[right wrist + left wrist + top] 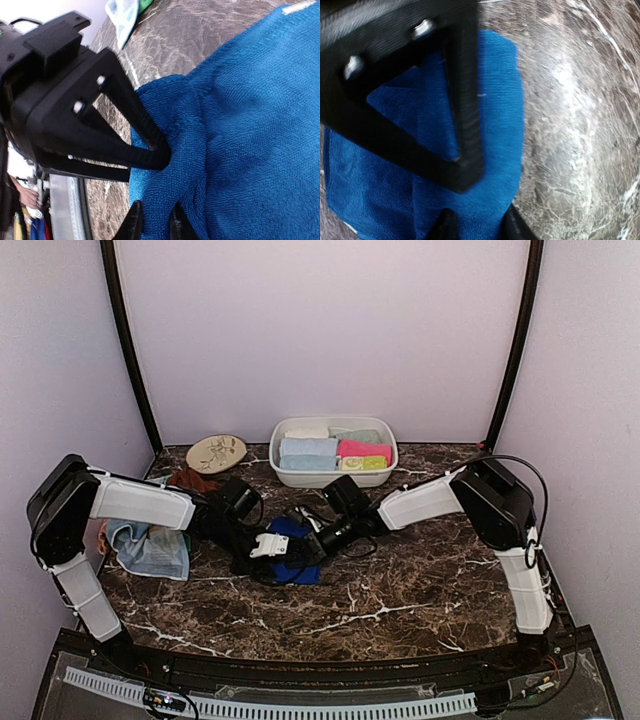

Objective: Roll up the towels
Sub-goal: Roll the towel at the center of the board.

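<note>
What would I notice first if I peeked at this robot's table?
The royal blue cloth towel in the middle of the dark marbled table, with the left gripper and right gripper meeting nose to nose over it. Behind it, by the back wall, sits a white rectangular plastic tub packed with folded towels in light blue, pink and green.

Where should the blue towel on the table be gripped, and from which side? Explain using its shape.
Probably the raised crease running across the blue towel, taken from above with a finger on each side. The rest lies flat against the table, so only that ridge stands proud enough to pinch.
</note>
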`<action>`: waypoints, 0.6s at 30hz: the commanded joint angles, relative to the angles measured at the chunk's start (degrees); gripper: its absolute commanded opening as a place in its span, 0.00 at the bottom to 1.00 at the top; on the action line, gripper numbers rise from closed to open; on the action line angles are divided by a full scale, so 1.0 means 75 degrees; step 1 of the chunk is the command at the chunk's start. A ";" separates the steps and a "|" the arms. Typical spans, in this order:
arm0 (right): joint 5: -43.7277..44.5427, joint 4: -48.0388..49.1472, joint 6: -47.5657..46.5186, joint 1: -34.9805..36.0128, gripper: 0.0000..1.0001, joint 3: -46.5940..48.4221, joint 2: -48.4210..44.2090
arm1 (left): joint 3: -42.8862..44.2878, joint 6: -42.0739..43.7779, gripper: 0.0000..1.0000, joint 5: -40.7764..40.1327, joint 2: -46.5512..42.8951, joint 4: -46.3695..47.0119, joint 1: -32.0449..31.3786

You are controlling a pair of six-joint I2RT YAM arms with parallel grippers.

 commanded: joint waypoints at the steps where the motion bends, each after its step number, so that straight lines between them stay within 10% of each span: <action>1: 0.0552 0.0035 0.0198 -0.0370 0.32 -0.0529 -0.0306 | -0.0031 -0.0080 0.24 -0.0374 0.0455 -0.0547 0.0032; 8: 0.1932 0.0935 -0.0609 -0.0805 0.50 -0.1804 -0.2096 | 0.0248 -0.0390 0.18 0.0359 0.0632 -0.1156 0.0213; 18: 0.4806 0.2453 -0.3426 -0.0410 0.50 -0.4808 -0.4706 | 0.1280 -0.0706 0.07 0.1934 0.1265 -0.2974 0.0457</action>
